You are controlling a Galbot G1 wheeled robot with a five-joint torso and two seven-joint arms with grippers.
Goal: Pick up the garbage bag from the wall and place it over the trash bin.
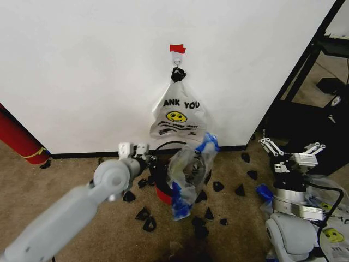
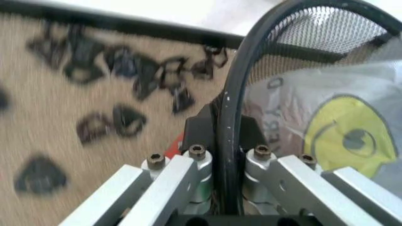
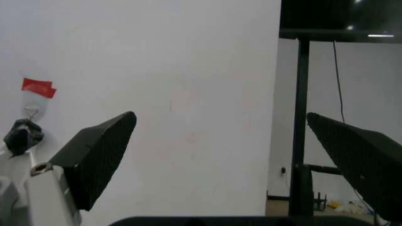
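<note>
Against the white wall (image 1: 82,71), a printed bag (image 1: 179,115) is hanging from a small metal hook (image 1: 176,59) under a strip of red tape (image 1: 177,48), its dark knotted top bunched at the hook and its yellow smiley face and "ANK YOU" lettering facing the robot. Below it on the brown carpet (image 1: 65,180), the trash bin (image 1: 161,180) is standing with its red base near the black baseboard (image 1: 82,154), and the garbage bag (image 1: 191,169), translucent with blue handles, is draping over the bin's right side, one blue handle sticking up above it and another trailing down toward the floor. The left pincer (image 1: 134,149) is sitting at the bin's left edge; in the left wrist view its metal fingers (image 2: 169,183) are straddling the black rim (image 2: 236,122) of the mesh bin, one on each side, closing on that rim, with the bag's smiley print lying just inside the rim. Small black scraps (image 1: 146,218) are lying scattered over the carpet around the bin. The right pincer (image 1: 289,148) is hovering well off to the right, near a black metal frame (image 1: 305,65), with its fingers spread wide and gripping nothing; its wrist view is looking at the wall, the tape and the hook. A red cylinder with a yellow band (image 1: 19,139) is leaning at the far left.
</note>
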